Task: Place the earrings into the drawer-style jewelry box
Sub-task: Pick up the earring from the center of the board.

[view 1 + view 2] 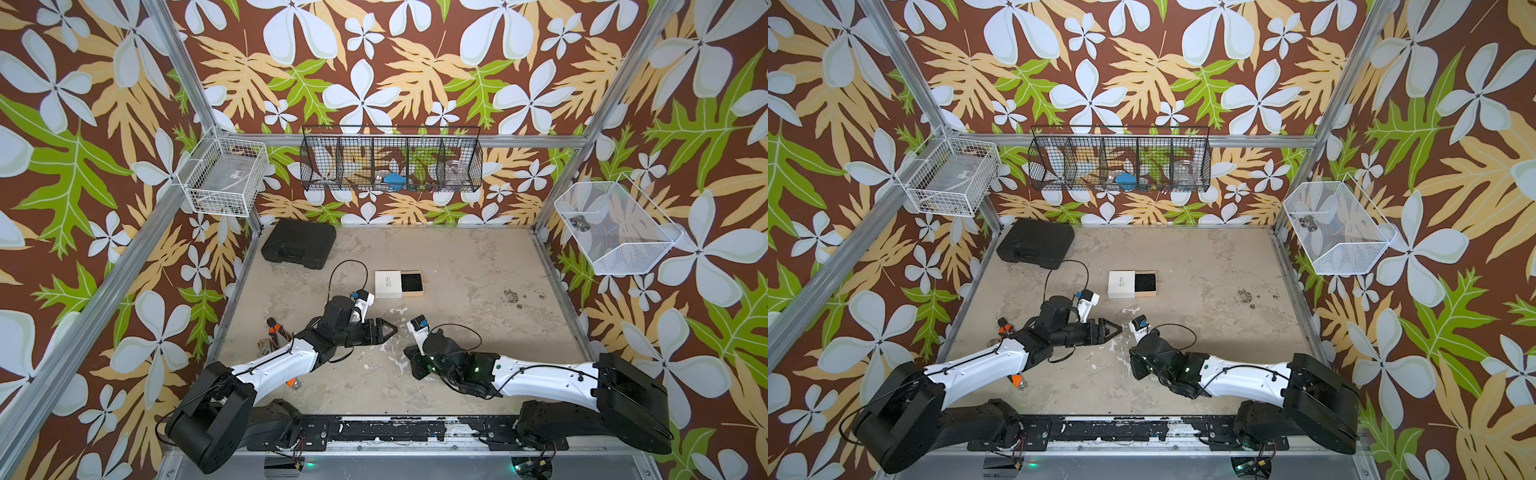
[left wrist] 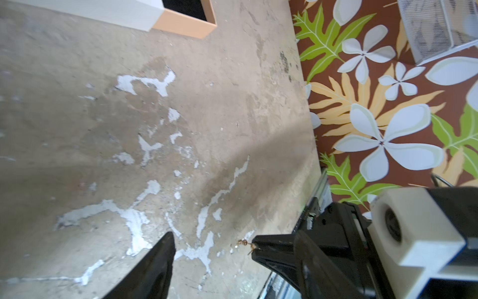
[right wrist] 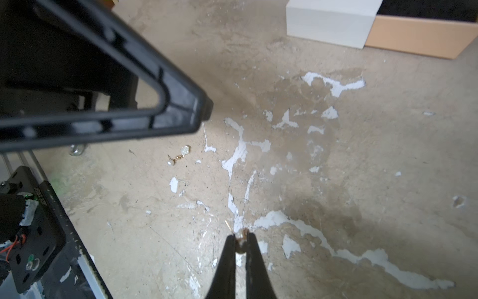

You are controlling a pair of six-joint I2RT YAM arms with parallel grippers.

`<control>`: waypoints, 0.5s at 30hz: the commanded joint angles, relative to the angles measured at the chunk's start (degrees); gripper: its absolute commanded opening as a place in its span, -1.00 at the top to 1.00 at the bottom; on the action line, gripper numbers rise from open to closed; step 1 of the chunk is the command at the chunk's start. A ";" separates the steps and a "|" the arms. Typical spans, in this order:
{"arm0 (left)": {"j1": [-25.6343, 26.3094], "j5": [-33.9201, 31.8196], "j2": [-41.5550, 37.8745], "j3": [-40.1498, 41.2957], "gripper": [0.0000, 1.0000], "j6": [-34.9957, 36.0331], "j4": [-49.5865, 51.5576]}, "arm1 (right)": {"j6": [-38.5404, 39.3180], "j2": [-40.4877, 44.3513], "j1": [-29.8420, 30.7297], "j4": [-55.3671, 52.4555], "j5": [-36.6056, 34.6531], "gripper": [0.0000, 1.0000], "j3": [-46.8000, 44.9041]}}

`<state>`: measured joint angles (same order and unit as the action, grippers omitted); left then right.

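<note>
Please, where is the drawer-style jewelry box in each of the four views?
Top view: jewelry box near the picture's centre, slid open.
Top view: same place.
Left wrist: at the frame edge, cut off.
Right wrist: at the frame edge, cut off.
Shared landmark: white flaked patch near the box.

Nothing here reads clearly. The drawer-style jewelry box [image 1: 388, 284] carries faint print on its white lid, too small to make out in both top views.
</note>
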<state>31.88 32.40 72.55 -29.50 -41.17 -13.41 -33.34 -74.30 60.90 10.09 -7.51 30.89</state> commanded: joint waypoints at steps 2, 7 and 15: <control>0.01 7.73 0.13 0.05 -0.09 -5.76 -4.04 | 2.34 2.50 -0.06 4.43 -1.91 0.98 -0.82; 0.07 10.22 0.74 -0.17 0.09 -7.58 -4.19 | 3.69 4.80 -0.12 5.03 -3.16 0.98 -1.37; 1.25 14.41 3.20 -1.68 0.17 -7.55 -4.39 | 4.83 5.62 -0.08 5.29 -3.27 0.98 -1.52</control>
<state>32.77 44.51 75.55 -30.50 -48.31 -16.51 -29.54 -68.95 60.82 13.91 -10.09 29.36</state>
